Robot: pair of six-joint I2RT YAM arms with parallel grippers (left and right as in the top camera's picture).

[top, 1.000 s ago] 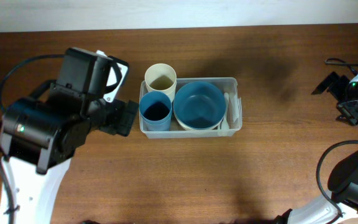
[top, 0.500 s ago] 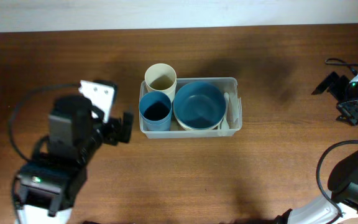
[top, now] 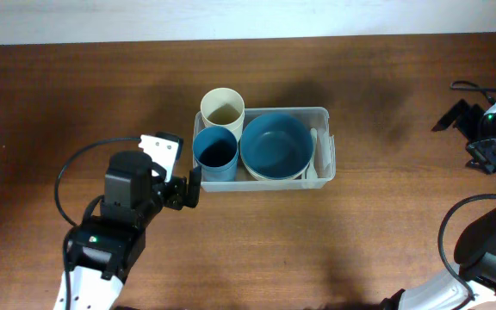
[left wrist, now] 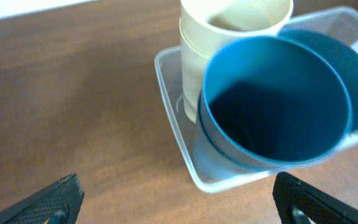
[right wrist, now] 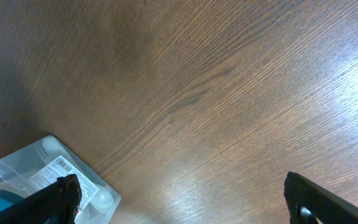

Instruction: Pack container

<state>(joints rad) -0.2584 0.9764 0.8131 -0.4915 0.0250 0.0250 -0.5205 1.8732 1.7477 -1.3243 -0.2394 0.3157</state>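
1. the container (top: pixel 274 185) sits mid-worktop (top: pixel 386 224), holding a blue bowl (top: pixel 274 145), blue cup (top: pixel 215 153) and cream cup (top: pixel 222 108).
2. my left hand (left wrist: pixel 179 204) gapes wide, empty, just beside its left end.
3. my right hand (right wrist: pixel 185 199) is wide open, empty, well apart.

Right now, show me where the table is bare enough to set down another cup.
Bare table between the container and the right gripper; also the strip along its near side. Crowded: inside the container, and at its left end by the left gripper.
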